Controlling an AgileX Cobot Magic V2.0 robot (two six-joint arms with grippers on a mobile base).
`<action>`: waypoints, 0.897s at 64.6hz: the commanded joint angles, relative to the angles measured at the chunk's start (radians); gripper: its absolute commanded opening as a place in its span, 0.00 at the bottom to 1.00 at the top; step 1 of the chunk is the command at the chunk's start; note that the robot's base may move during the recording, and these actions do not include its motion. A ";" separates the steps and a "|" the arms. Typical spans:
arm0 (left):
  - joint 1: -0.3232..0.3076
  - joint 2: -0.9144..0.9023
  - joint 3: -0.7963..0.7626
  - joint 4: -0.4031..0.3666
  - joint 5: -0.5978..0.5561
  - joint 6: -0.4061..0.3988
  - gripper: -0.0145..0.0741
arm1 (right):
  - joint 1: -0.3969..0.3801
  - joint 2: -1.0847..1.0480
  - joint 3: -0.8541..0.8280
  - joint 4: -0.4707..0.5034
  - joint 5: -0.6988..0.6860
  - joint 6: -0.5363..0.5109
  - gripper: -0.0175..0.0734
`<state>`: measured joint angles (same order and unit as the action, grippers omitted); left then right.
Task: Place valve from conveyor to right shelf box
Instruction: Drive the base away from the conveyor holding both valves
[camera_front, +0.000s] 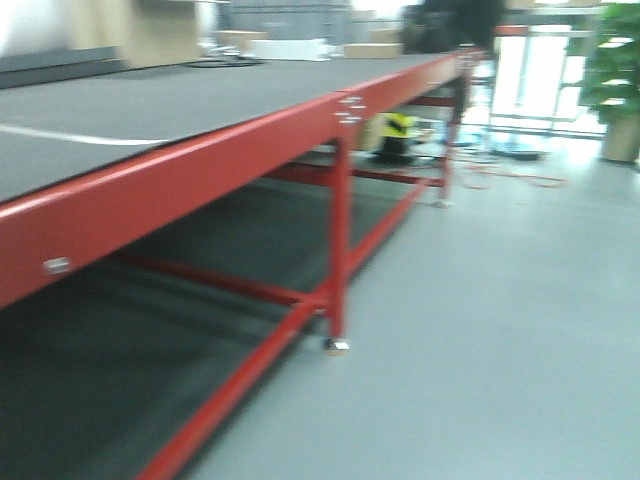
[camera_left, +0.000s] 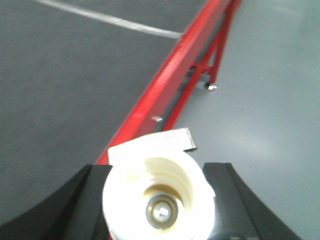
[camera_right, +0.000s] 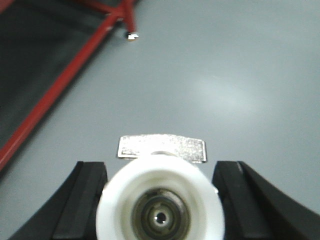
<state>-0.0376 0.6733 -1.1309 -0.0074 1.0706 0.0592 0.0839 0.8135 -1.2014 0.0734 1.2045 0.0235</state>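
My left gripper (camera_left: 157, 171) is shut on a cream-white valve (camera_left: 159, 197). I look into its round threaded mouth, and its flat handle points away from me. It hangs over the red rail at the edge of the conveyor (camera_left: 65, 90), a wide dark grey belt (camera_front: 150, 110). My right gripper (camera_right: 161, 167) is shut on a second white valve (camera_right: 160, 207) with a silvery handle, held above bare grey floor beside the conveyor frame. The right shelf box is out of view.
The conveyor's red frame (camera_front: 150, 195) and legs (camera_front: 340, 250) run along the left, with a lower dark shelf beneath. Boxes (camera_front: 290, 48) sit at the belt's far end. A yellow-black object (camera_front: 398, 128), orange cables (camera_front: 510, 178) and a potted plant (camera_front: 612, 80) stand farther off.
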 joint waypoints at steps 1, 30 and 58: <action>0.002 -0.010 -0.006 -0.007 -0.044 0.002 0.04 | -0.002 -0.008 -0.016 -0.011 -0.062 -0.007 0.01; 0.002 -0.010 -0.006 -0.007 -0.044 0.002 0.04 | -0.002 -0.008 -0.016 -0.011 -0.062 -0.007 0.01; 0.002 -0.010 -0.006 -0.007 -0.044 0.002 0.04 | -0.002 -0.008 -0.016 -0.011 -0.062 -0.007 0.01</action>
<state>-0.0376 0.6733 -1.1309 -0.0094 1.0706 0.0592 0.0839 0.8135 -1.2014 0.0716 1.2045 0.0235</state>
